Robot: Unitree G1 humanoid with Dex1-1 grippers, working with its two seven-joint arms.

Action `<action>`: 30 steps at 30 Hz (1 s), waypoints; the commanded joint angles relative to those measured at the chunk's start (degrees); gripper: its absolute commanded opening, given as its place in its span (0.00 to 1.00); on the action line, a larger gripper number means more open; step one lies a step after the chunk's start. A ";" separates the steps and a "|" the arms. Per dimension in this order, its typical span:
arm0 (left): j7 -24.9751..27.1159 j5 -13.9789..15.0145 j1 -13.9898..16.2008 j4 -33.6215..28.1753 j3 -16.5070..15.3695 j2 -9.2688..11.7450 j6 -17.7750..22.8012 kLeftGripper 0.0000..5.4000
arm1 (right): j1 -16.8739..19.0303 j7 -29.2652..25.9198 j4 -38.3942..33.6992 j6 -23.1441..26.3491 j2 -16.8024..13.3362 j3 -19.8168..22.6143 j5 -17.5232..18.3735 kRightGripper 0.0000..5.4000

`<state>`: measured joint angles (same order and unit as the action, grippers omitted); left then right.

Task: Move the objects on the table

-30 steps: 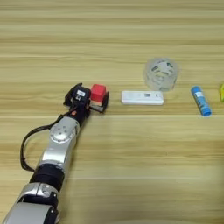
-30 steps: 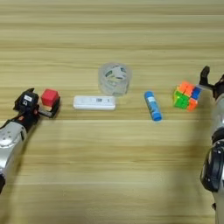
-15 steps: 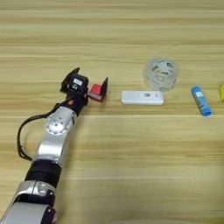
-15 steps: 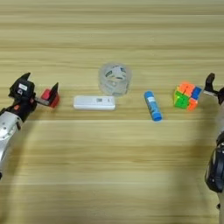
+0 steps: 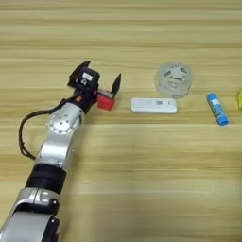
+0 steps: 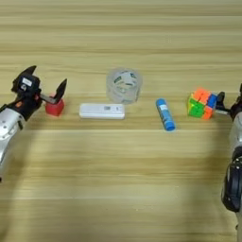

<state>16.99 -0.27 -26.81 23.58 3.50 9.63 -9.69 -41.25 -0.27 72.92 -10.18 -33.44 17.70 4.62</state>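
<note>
A light yellowish wooden table (image 5: 142, 189) with horizontal plank lines fills the view from above, and a row of small objects runs across its middle.

At the far left, the robot's silver and black left arm reaches up from the lower left corner. Its left gripper (image 5: 100, 79) sits at the left end of the row with its two black fingers spread wide apart, one raised to the left and one tilted to the right. A small red cube (image 5: 106, 101) rests on the table just below and between the two fingers, near the right-hand one. The fingers are not closed on it.

To the right of the cube lies a flat white rectangular bar (image 5: 154, 105), set lengthwise along the row, a little apart from the cube. Just behind the bar's right end stands a clear tape roll (image 5: 174, 79), close to the bar.

Further right is a blue-and-white stick (image 6: 165, 114), lying at a slight slant with its blue end pointing toward the robot.

Next comes a multicoloured puzzle cube (image 6: 201, 103), showing orange, green and yellow faces.

At the far right edge, the right gripper (image 6: 227, 103) is right beside the puzzle cube, with a finger tip at the cube's right side. Its fingers are spread wide apart.
</note>
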 commanded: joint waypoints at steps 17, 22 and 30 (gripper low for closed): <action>-2.77 -12.20 -41.14 50.80 7.34 -10.45 -2.75 1.00 | 1.58 0.53 -2.34 -0.48 2.30 0.31 0.51 1.00; -1.04 -17.13 -43.39 53.10 11.09 -12.36 -1.39 1.00 | 1.66 0.51 -3.18 -0.87 3.50 -0.03 0.35 1.00; -0.11 -21.29 -45.83 54.22 13.63 -15.27 -0.15 1.00 | 2.43 -0.09 -5.65 -1.53 5.38 0.32 1.11 1.00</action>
<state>16.03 -20.47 -70.97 77.37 17.05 -5.48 -10.17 -39.32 -0.35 68.22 -11.24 -28.88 17.88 5.01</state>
